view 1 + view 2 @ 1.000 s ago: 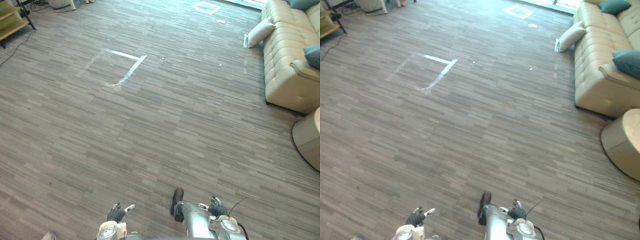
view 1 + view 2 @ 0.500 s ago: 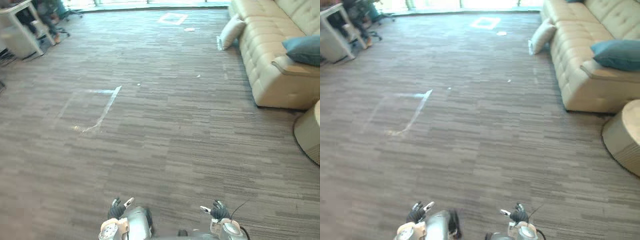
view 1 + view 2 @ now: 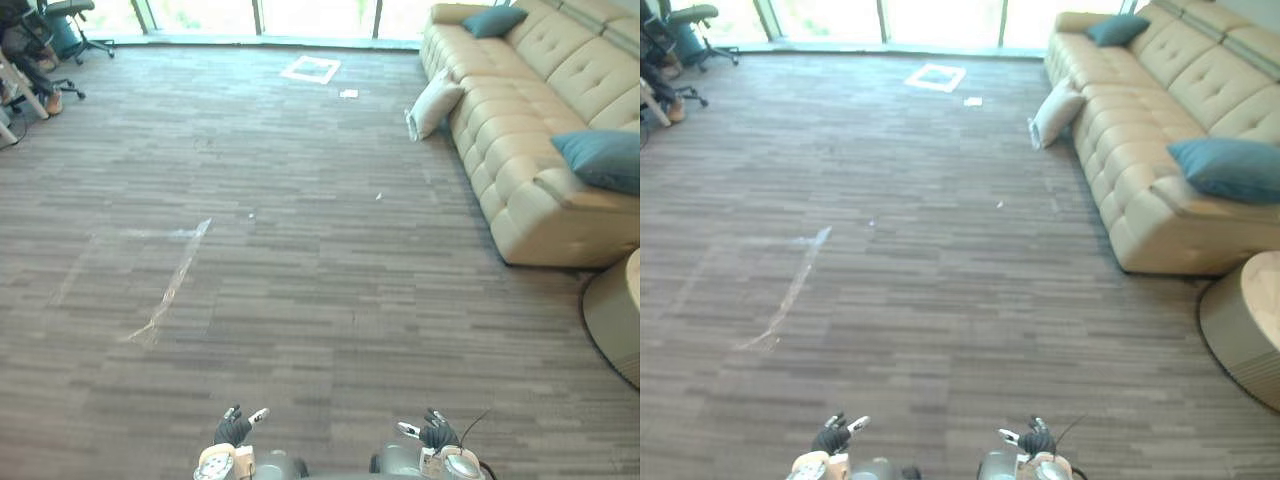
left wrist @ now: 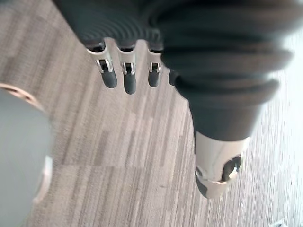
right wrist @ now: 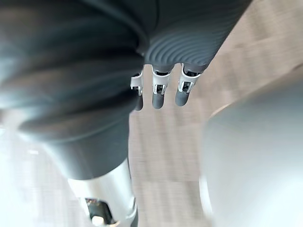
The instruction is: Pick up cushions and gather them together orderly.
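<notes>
We see a beige sofa (image 3: 520, 150) along the right. A far teal cushion (image 3: 495, 20) rests at its back end, a near teal cushion (image 3: 605, 160) at its nearest end. A cream cushion (image 3: 433, 103) leans against the sofa's front, on the floor (image 3: 330, 280). Our left robot hand (image 3: 233, 430) and right robot hand (image 3: 437, 434) hang low, empty.

The floor (image 3: 300, 290) is a matt, finely streaked grey covering. The sofa (image 3: 520, 170) has tufted beige upholstery, smooth and leather-like, with slight sheen. The teal cushion (image 3: 603, 160) and white cushion (image 3: 433, 104) are soft matt cloth.
</notes>
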